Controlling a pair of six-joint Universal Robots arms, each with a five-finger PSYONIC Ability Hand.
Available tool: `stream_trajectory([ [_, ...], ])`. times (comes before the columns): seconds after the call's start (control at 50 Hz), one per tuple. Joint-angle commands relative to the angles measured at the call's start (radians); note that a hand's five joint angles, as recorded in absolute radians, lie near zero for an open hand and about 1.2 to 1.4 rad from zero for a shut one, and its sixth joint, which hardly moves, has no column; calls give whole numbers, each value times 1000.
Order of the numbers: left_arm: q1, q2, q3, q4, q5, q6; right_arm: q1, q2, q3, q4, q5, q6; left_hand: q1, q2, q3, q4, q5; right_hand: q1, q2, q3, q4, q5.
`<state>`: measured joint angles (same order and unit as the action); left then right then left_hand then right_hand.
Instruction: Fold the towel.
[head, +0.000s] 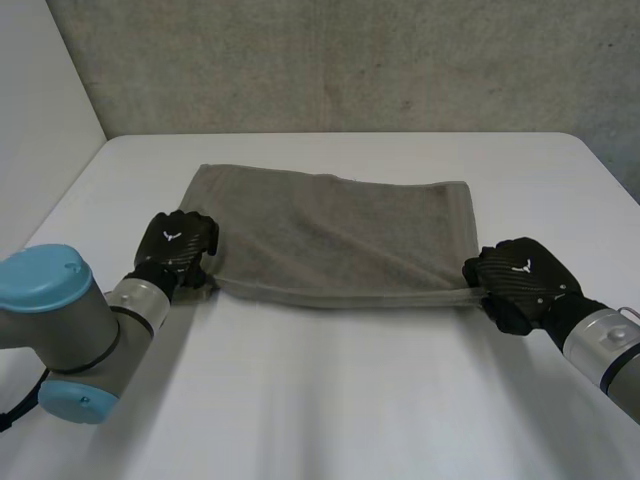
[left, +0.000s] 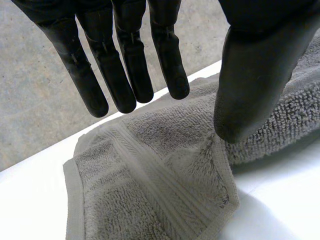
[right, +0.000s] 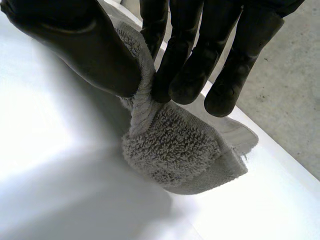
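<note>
Grey terry towel (head: 340, 235) lies mid-frame on the white counter (head: 330, 400), long axis left to right, near edge spanning your hands. Right hand (head: 522, 275) pinches its lower-right corner; left hand (head: 177, 243) at the lower-left corner is released, thumb merely touching cloth.

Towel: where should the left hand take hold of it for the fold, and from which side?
Its near left corner, approached from the robot's side. The towel's near edge is raised toward the right hand, and that hemmed corner sits at the left hand's thumb, fingers straight above. The right hand pinches the near right corner, so a matching pinch should lift the near edge evenly.
</note>
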<state>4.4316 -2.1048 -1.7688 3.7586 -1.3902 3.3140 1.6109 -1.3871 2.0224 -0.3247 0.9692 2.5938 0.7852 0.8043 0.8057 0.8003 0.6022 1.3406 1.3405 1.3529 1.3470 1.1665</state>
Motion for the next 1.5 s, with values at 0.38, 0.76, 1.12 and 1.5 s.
stream_trajectory([
  [0.38,14,22,-9,-35,20,6,-48,28,-17,-25,54,34,-14,-33,-34,-29,-5,56,56,43,49,55],
  [0.76,117,14,22,-326,65,295,-52,57,-34,-59,135,34,-457,-476,-478,-472,-449,56,56,43,49,55],
  [1.12,112,-40,31,-207,66,308,-49,62,-31,-57,134,34,-416,-435,-437,-431,-408,56,56,43,49,55],
  [1.5,109,-70,97,-200,62,297,-43,76,-30,-56,132,29,-393,-412,-413,-408,-384,56,56,43,49,55],
])
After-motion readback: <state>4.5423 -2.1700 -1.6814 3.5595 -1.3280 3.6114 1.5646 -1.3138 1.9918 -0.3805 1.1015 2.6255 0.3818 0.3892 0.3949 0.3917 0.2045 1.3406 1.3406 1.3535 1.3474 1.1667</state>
